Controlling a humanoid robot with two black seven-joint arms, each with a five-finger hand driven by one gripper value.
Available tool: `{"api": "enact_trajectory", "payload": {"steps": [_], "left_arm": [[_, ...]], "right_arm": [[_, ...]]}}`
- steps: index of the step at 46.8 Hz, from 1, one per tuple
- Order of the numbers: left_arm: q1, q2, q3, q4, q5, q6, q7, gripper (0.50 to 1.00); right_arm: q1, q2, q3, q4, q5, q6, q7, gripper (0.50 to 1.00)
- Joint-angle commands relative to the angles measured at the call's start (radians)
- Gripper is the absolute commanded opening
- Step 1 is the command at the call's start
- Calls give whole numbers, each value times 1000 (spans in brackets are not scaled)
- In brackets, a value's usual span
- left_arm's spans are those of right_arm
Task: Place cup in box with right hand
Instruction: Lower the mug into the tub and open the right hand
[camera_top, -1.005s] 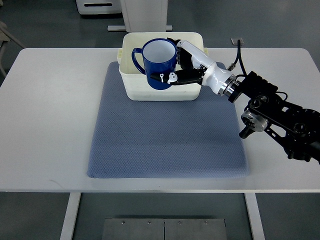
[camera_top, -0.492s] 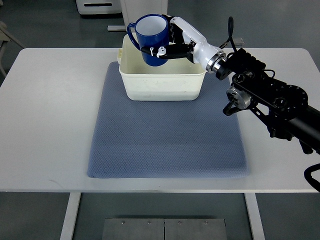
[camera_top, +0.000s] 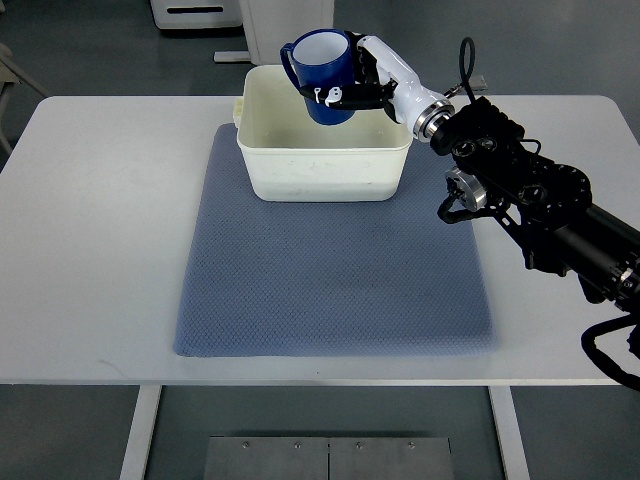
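Note:
A dark blue cup with a white inside hangs upright over the far middle part of the cream box, its handle pointing left. My right hand is shut on the cup's right side, its black fingers wrapped round the wall. The black right arm runs in from the right edge across the table. The cup's base hides part of the box's far rim; it hangs clear of the box floor. The left arm is out of view.
The box stands at the far edge of a blue-grey mat on a white table. Behind the table stand a white pedestal and a white unit on the grey floor.
The right hand carried the cup from over the near part of the box up and back, then right and slightly down over the box's far middle part. The arm swung in closer.

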Motion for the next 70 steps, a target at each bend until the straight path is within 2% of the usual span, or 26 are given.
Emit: {"api": "enact_trajectory", "payload": {"steps": [1,19,44,46,51,55,60,70], "left_arm": [[0,0,0,0,0,0,0,1000],[0,0,0,0,0,0,0,1000],[0,0,0,0,0,0,0,1000],[0,0,0,0,0,0,0,1000],[0,0,0,0,0,0,0,1000],[0,0,0,0,0,0,0,1000],[0,0,0,0,0,0,0,1000],[0,0,0,0,0,0,0,1000]], "right_arm": [[-3,0,-8,-14,0,-7,-1,500],[-14,0,-110,-26,0,-43,-2,500],[-18,0,-104,-25,12,-61,-20,500],[-18,0,-104,-25,21,-69,-20,560],[-17,0,-104,-23,37,-73,-20,790],[-17,0,-104,-22,41,-73,-20,903],[-17,0,-104,-19,41,-73,-20,981],[-17,0,-106,-16,41,-72,-20,993]]}}
